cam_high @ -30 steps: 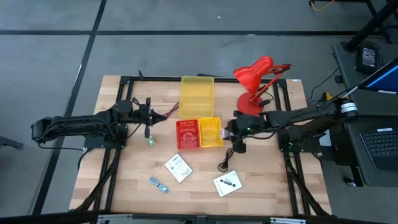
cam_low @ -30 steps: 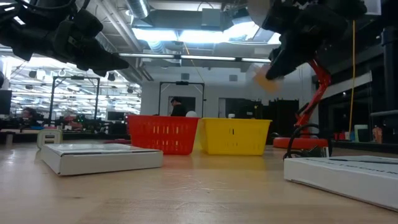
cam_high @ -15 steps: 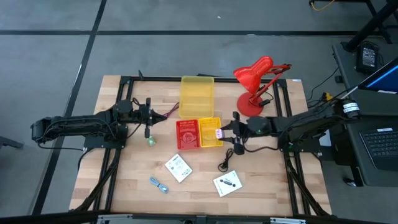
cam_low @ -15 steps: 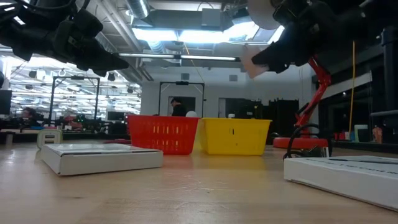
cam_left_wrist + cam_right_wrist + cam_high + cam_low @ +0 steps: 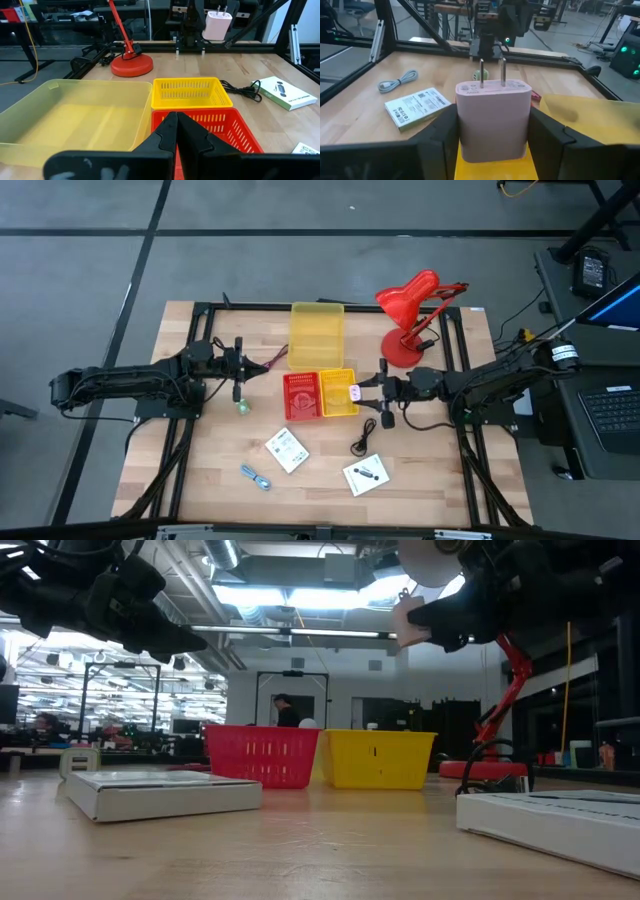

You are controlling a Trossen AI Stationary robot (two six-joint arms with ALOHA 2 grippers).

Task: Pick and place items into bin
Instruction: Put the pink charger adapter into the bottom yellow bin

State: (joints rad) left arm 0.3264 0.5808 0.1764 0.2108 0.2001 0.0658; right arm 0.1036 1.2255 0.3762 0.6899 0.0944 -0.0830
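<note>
From above, the right gripper (image 5: pixel 362 393) has slid from beside the small yellow basket (image 5: pixel 337 380) to over its edge — its pink plug adapter (image 5: pixel 354 393) now poised for release. Right wrist view: fingers (image 5: pixel 440 131) clamp the adapter. Left wrist view: the left gripper (image 5: pixel 176 131) is closed, empty, waiting near the red basket (image 5: pixel 215 131).

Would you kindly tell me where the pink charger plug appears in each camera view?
High: pink charger plug at the small yellow basket.
Low: upper right, above that basket.
Left wrist: top, right of centre.
Right wrist: centre, in the right gripper.
</note>
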